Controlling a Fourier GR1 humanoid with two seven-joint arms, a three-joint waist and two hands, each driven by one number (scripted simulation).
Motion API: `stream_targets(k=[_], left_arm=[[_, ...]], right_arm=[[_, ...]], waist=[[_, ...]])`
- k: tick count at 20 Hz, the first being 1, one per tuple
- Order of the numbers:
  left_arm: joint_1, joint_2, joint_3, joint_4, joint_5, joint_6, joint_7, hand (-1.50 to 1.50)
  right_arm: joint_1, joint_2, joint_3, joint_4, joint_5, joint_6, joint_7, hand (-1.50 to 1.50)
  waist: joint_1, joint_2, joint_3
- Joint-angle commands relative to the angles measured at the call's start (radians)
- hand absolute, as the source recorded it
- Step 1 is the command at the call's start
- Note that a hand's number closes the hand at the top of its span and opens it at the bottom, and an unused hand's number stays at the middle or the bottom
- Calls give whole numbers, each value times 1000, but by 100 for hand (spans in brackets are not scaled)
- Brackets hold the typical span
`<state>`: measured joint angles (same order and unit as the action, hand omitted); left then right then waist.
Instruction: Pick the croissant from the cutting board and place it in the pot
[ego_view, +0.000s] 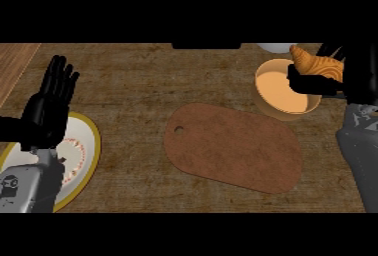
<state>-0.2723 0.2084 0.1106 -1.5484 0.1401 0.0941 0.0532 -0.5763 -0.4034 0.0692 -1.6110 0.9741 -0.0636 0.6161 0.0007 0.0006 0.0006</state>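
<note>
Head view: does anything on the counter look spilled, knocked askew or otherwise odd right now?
Nothing stands out. The cutting board lies flat and bare, the pot sits upright, and the right hand holds the croissant above the pot's rim. The left hand rests open over a plate.

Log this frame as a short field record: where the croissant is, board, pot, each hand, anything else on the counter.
croissant: held in right hand, above the pot's right rim, not yet inside
cutting board: brown, bare, centre of counter
pot: tan, upper right, beyond the board
right hand: fingers curled round croissant
left hand: open, resting at left, fingers up
plate: lower left, partly under left forearm
</note>
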Motion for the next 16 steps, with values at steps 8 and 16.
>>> stream_targets(k=[8,16], left_arm=[[35,-30,-9,-39,-13,-1,-11,0],[25,-40,-30,-46,-24,6,21,0]], right_arm=[[-76,-19,-149,434,-36,-184,-320,150],[-112,13,-246,694,-207,-70,-391,-150]], waist=[[8,1,0],[14,5,1]])
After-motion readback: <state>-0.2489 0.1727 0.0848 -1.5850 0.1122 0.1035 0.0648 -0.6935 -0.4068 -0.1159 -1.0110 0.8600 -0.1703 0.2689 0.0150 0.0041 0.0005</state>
